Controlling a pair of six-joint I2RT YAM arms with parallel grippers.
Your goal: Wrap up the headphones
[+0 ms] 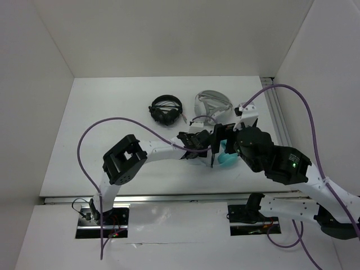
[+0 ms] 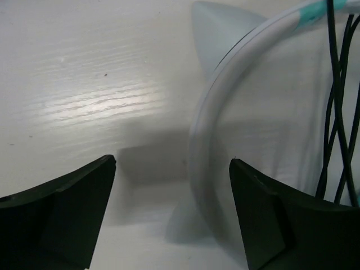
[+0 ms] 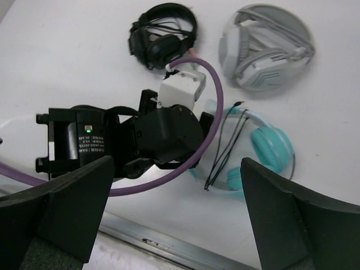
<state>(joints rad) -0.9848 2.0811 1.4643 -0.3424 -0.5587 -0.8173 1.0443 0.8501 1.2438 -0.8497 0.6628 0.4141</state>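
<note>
headphones (image 3: pixel 271 147) lie flat on the white surface (image 1: pixel 107 112), right of its middle and just on the near side of the grey-white headphones (image 3: pixel 264 48). black headphones (image 3: pixel 163 36) sit to the left of that grey-white pair, toward the back. from above you see most of one teal cup (image 1: pixel 228 160) and a bit of the other, while both wrists hang over the rest.

your left jaws stand spread and low over the surface, pinching nothing. in the left wrist view the pale headband (image 2: pixel 205 140) curves through the gap between the two fingers and passes much closer to the finger at the right of that view (image 2: pixel 281 225) than to the other (image 2: pixel 56 225). you cannot tell whether band and finger touch. a cat-ear point (image 2: pixel 216 34) sticks out from the band near the top, and strands of the thin black cable (image 2: pixel 337 112) cross one another at the right edge.

your right jaws are spread wide too, held higher and empty. their camera looks down on the left wrist (image 3: pixel 169 132), which covers the left end of the headband. the cable lies loose inside the band's arc beside the two teal cups. a purple cable (image 3: pixel 191 163) loops around that left wrist.
</note>
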